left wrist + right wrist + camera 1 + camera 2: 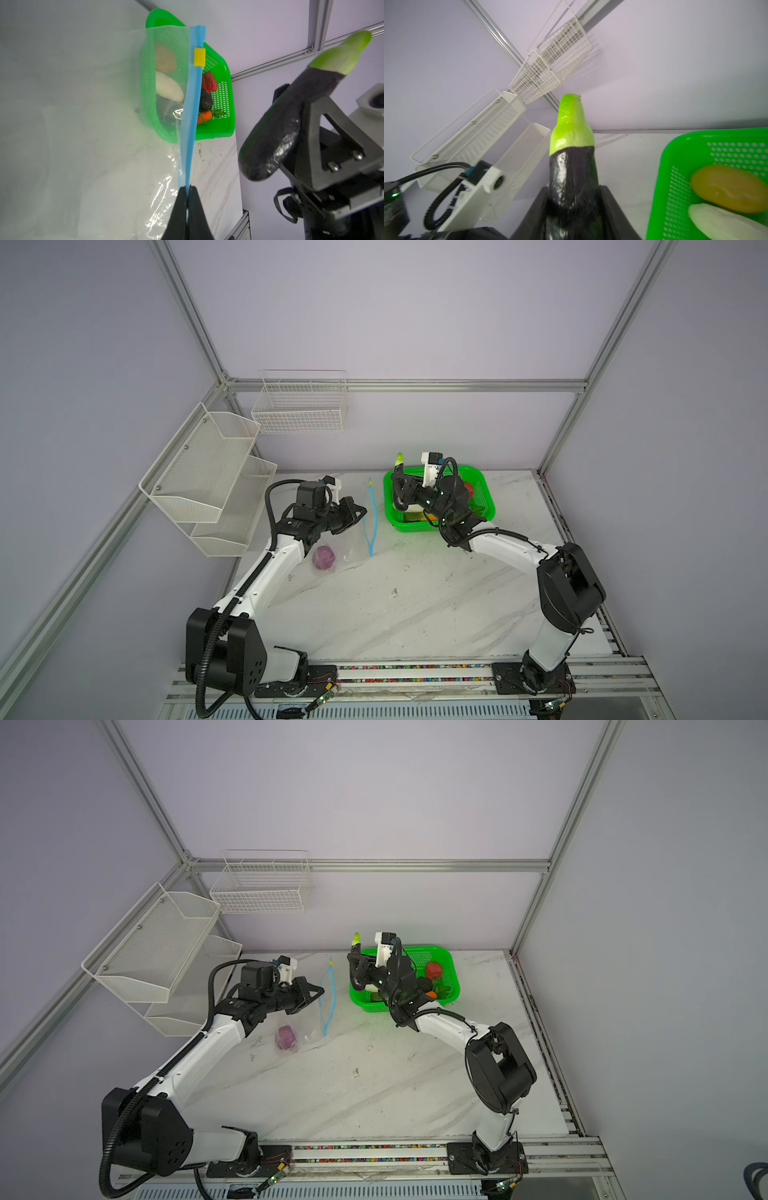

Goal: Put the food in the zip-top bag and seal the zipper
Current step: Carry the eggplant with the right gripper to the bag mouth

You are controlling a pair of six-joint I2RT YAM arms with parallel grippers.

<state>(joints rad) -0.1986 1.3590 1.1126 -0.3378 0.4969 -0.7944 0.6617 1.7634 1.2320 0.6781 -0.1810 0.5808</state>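
The clear zip-top bag (351,541) lies left of centre in both top views, with a purple onion (324,558) showing through its plastic. My left gripper (188,188) is shut on the blue zipper (192,116) and holds that edge lifted. The yellow slider (199,57) sits at the strip's far end. My right gripper (573,188) is shut on a dark eggplant (573,166), green tip up, above the left rim of the green basket (482,489). The basket holds more food: a potato (729,189), a white oblong (724,222), a red pepper (433,970) and a carrot (204,116).
White mesh shelves (208,477) hang on the left wall close to my left arm. A wire basket (301,406) hangs on the back wall. Aluminium frame posts stand at the table's back corners. The marble tabletop (395,605) runs to a rail at the front.
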